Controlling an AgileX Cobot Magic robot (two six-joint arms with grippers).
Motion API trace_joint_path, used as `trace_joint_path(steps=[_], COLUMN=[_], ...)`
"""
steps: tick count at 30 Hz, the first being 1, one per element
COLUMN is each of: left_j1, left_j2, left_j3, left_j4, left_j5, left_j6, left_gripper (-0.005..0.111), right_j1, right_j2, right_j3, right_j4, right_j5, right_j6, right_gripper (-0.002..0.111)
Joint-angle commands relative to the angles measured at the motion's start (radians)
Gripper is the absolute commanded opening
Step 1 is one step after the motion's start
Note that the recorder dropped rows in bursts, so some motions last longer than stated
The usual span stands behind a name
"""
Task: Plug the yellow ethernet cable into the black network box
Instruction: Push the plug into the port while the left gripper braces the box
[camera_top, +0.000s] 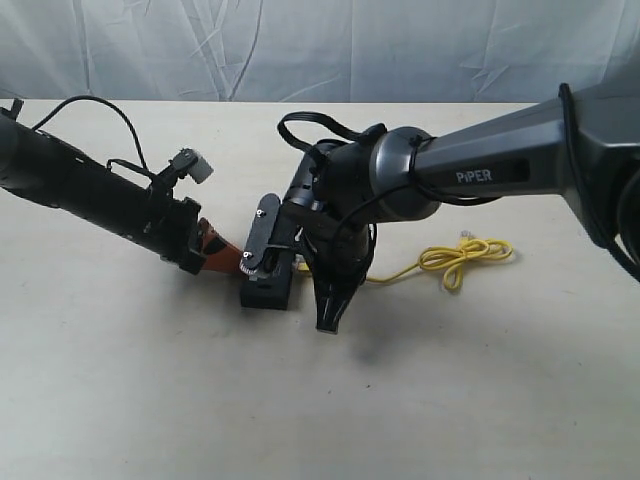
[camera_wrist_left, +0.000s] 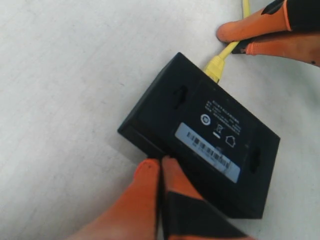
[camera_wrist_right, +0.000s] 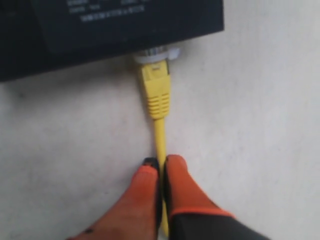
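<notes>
The black network box (camera_wrist_left: 200, 125) lies flat on the table, its barcode label (camera_wrist_left: 207, 152) facing up. The yellow ethernet cable (camera_wrist_right: 159, 135) runs to the box, and its yellow plug (camera_wrist_right: 156, 90) sits in a port on the box's side. My right gripper (camera_wrist_right: 161, 166) is shut on the cord a short way behind the plug. My left gripper (camera_wrist_left: 160, 167) is shut, with nothing between its orange fingers, and its tips press against the opposite edge of the box. In the exterior view the box (camera_top: 268, 287) sits between both grippers, and the cable's knotted loop (camera_top: 462, 256) trails to the right.
The pale table (camera_top: 450, 400) stretches around the box on all sides. A white backdrop (camera_top: 320, 45) hangs behind the far edge. The right arm (camera_top: 480, 175) reaches over the table's middle and hides its own fingertips in the exterior view.
</notes>
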Motion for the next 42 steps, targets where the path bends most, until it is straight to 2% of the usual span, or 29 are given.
trace_joint_path(steps=[1,8,17,42], left_j1=[-0.001,-0.001,-0.001,-0.001], left_j2=[0.031,0.031,0.031,0.029], left_j3=[0.014,0.014,0.014,0.014], left_j4=[0.056,0.056,0.089,0.091], left_j5=[-0.075,-0.075,-0.105,-0.112], left_j6=[0.007,0.007,-0.029,-0.050], left_gripper=[0.000,0.000,0.000,0.000], right_j1=[0.001,0.001,-0.001,-0.001], right_j2=[-0.010,-0.010,-0.019,-0.025], right_j3=[-0.005,-0.005,-0.005,-0.005], right_j4=[0.004,0.061,0.042,0.047], right_j5=[-0.100,-0.129,-0.070,-0.090], right_j6=[-0.013,-0.065,-0.065,-0.033], right_gripper=[-0.001,-0.001,-0.001,-0.001])
